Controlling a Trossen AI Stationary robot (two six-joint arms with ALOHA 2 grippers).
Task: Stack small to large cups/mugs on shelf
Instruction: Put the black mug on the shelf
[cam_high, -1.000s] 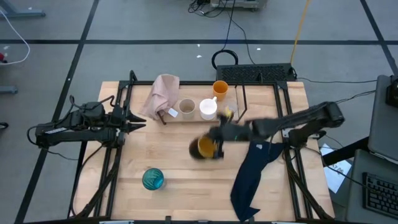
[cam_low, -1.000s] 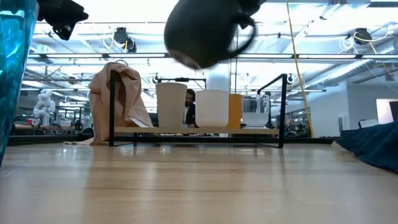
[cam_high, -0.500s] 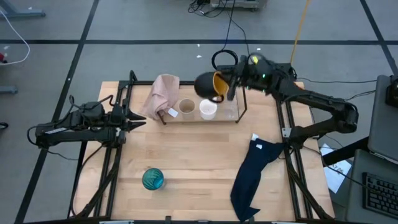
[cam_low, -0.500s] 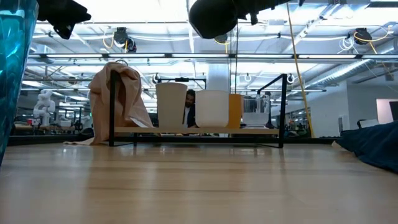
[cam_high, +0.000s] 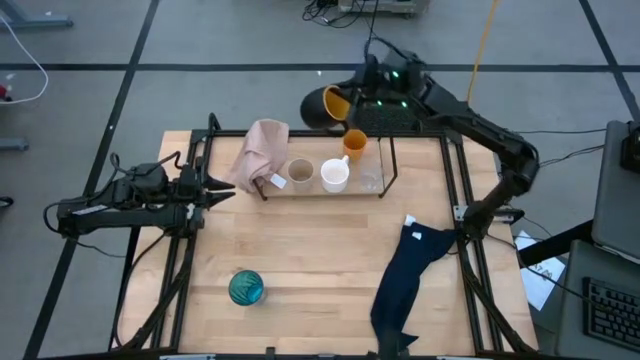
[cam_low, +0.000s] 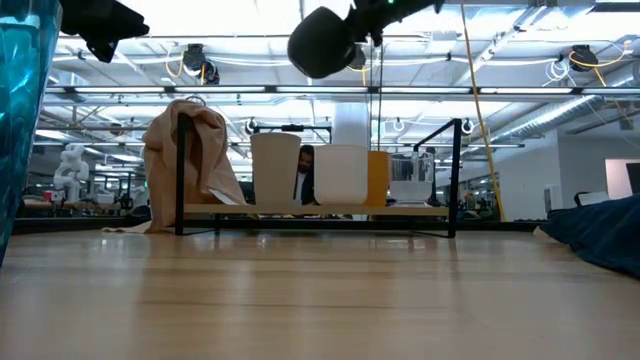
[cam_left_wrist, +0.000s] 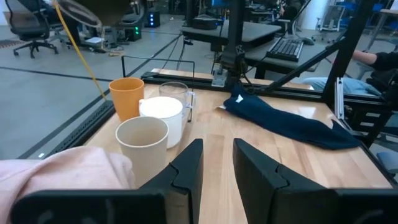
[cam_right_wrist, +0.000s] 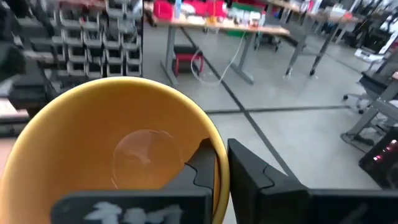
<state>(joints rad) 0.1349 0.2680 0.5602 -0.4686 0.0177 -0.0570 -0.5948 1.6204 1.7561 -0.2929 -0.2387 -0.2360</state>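
From above, the right gripper (cam_high: 347, 100) holds the wider orange-yellow mug (cam_high: 327, 106) in the air beyond the table's far edge, just past the shelf (cam_high: 385, 175), where the beige cup (cam_high: 300, 173), white mug (cam_high: 335, 175) and small orange cup (cam_high: 354, 143) stand; the teal glass (cam_high: 246, 287) sits alone near the front, and the left gripper (cam_high: 222, 193) waits at the left side, its fingers a little apart and empty. The low view shows the mug (cam_low: 322, 42) dark and high above the shelf (cam_low: 455, 175). The left wrist view shows a narrow gap between empty fingers (cam_left_wrist: 186, 168). The right wrist view shows fingers (cam_right_wrist: 208, 165) pinched on the mug's rim (cam_right_wrist: 118, 146)
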